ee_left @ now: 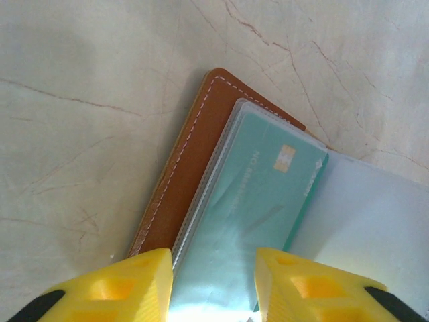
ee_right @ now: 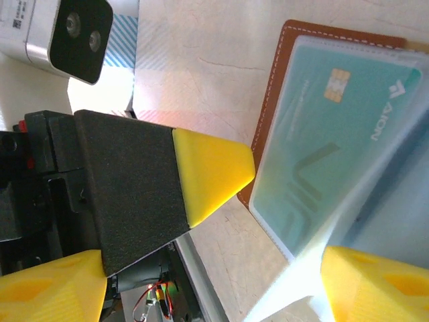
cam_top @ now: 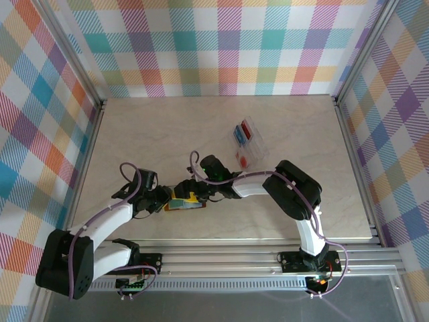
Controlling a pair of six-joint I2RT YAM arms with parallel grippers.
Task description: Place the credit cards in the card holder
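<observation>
White links (cam_top: pixel 110 253), black joints (cam_top: pixel 67 265), purple cables (cam_top: pixel 193 161); left end effector (ee_left: pixel 214 287), right end effector (ee_right: pixel 211 295) yellow-tipped.

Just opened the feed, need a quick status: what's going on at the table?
Both arms are working at the card holder, which lies open near the front of the table. A teal card sits in one of its clear pockets. The left gripper has its fingers apart on either side of that pocket. The right gripper is open right next to it. Red and blue cards lie in the clear tray farther back, so the job isn't finished.
</observation>
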